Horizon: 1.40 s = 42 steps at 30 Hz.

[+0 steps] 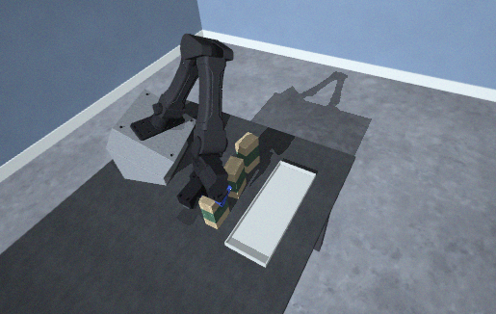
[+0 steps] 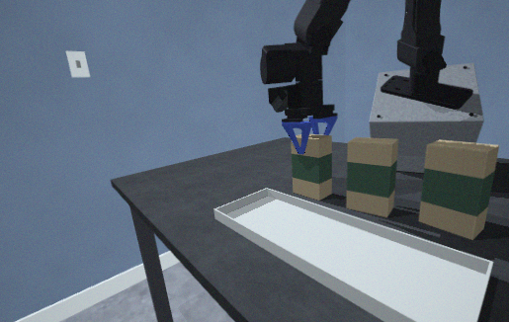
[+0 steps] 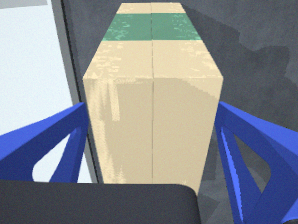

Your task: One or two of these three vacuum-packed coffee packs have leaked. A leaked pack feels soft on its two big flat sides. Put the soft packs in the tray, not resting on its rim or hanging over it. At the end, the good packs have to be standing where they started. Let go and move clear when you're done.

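Note:
Three tan coffee packs with green bands stand upright in a row on the dark table (image 1: 90,241) (image 2: 191,193). One is the end pack (image 1: 212,213) (image 2: 311,173) (image 3: 153,63), one the middle pack (image 1: 235,175) (image 2: 371,178), and one the pack at the other end (image 1: 248,149) (image 2: 458,193). My gripper (image 1: 224,195) (image 2: 309,135) (image 3: 151,111) is open. It has come down over the top of the first end pack. Its blue fingers straddle the two big flat sides, close to them. The long white tray (image 1: 273,207) (image 2: 354,247) (image 3: 27,50) lies empty beside the row.
The arm's grey base block (image 1: 138,149) (image 2: 423,114) stands behind the packs. The tray runs parallel to the row, a short gap away. The table's edge is close beyond the tray.

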### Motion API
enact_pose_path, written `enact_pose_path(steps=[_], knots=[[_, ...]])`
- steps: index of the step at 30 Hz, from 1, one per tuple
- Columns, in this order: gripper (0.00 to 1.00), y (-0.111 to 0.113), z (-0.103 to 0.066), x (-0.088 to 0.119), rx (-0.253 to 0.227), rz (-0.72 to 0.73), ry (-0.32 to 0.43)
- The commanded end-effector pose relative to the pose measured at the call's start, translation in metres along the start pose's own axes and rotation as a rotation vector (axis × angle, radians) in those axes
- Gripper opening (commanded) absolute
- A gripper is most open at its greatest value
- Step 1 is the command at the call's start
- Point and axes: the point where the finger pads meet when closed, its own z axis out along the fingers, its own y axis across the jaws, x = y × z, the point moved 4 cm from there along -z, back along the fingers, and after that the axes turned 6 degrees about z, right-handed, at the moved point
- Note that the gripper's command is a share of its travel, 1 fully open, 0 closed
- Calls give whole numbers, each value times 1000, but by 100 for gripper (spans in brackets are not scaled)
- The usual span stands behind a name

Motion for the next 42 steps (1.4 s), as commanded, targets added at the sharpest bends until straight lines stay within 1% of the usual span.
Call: enact_pose_path(steps=[1, 9, 37, 38, 42], knots=[[79, -5, 4, -3, -2, 16, -16], [79, -2, 3, -4, -10, 11, -20], [79, -2, 3, -4, -10, 11, -20], [26, -2, 3, -4, -10, 11, -20], [26, -2, 3, -4, -10, 11, -20]])
